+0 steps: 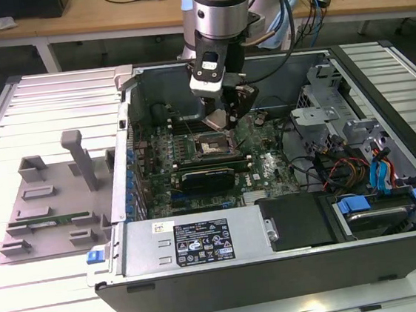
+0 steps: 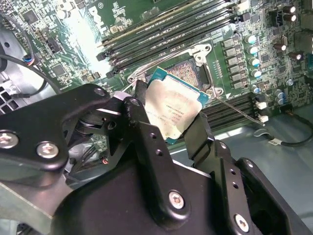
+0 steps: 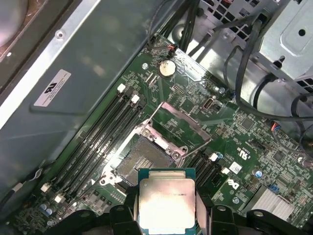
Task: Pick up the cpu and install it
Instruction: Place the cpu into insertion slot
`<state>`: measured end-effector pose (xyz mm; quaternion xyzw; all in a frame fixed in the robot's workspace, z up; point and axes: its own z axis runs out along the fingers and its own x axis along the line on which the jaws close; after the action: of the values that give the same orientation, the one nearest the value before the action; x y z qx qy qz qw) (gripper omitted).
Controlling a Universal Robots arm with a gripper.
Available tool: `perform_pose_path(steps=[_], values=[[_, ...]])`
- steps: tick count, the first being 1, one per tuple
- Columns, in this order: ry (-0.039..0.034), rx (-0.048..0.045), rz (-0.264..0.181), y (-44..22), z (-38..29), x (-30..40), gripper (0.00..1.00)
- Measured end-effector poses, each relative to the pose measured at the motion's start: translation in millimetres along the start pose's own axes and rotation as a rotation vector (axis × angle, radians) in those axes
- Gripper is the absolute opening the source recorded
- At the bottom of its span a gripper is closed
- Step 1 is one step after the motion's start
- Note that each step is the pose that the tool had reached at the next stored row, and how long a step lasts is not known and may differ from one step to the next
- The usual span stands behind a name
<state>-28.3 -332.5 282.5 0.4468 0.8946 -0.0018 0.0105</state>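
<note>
The tool (image 2: 170, 110) is closed on the cpu (image 2: 176, 100), its two dark fingers (image 2: 146, 127) pressing on opposite edges of the chip and open only as wide as the chip itself. So the pick-up looks done, and the install is not. The cpu hangs in the air just above the socket (image 3: 144, 159), not touching it.

In both wrist views the socket is empty, with its contact field bare. Its metal frame (image 3: 183, 125) is swung open and the thin lever (image 2: 237, 108) is released to one side.

The cpu is a flat square with a shiny silver-grey top and faint print. It has a thin teal-green rim, and light glares off the top in the first wrist view.

Memory slots (image 3: 98, 142) run beside the socket on the green board (image 3: 254, 147). The board lies in the open case (image 1: 279, 268), on the slatted tabletop (image 1: 39, 107).
</note>
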Motion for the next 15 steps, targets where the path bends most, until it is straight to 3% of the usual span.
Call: perform_pose_path(steps=[15], values=[[-0.0007, 0.0022, 0.106, 0.0, 0.0, 0.0, 0.55]])
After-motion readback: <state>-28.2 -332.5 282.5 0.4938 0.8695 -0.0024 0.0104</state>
